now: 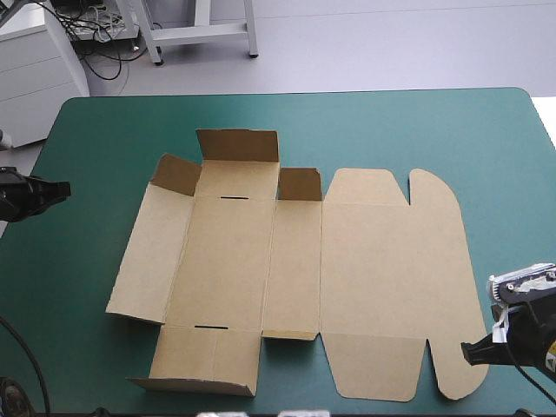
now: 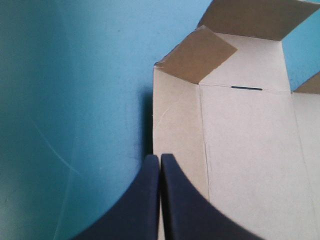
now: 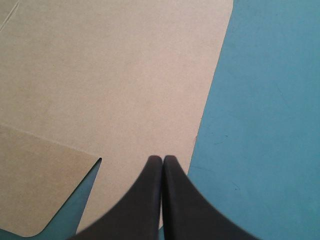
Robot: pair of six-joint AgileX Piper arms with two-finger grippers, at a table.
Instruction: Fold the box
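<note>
Closest in are the black fingers of the right claw (image 3: 162, 157), pressed together into one point with nothing between them. It hangs at the near right corner of the teal-green surface (image 1: 104, 130), over the outer edge of the box (image 3: 100, 75). The tip doesn't touch the board. The left claw (image 2: 160, 156) is the same, fingers together and empty. It sits out by the surface's left edge, pointing toward the box's left side and, seen from above, standing clear of it.

The surface takes up most of what I see, and the box lies opened out across its middle, a cut sheet of brown board reaching almost to the near edge. Its biggest part is the lid (image 1: 391, 269), flat on the right, with a rounded ear at its far corner (image 1: 434, 187) and another at its near corner (image 1: 456, 369). Left of the lid, past a narrow flat panel (image 1: 295, 265), comes the base (image 1: 226, 261), also flat. The left wall (image 1: 148, 252) tilts up along the base's left side. The far flap (image 1: 238, 145) stands raised at the base's far end, and the near flap (image 1: 204, 358) lifts only a little. Two small corner tabs (image 1: 176, 175) (image 1: 300, 184) stand up on either side of the far flap. Smallest of all are two thin dark slots (image 1: 233, 198) (image 1: 210, 327) in the base, one by each end crease
</note>
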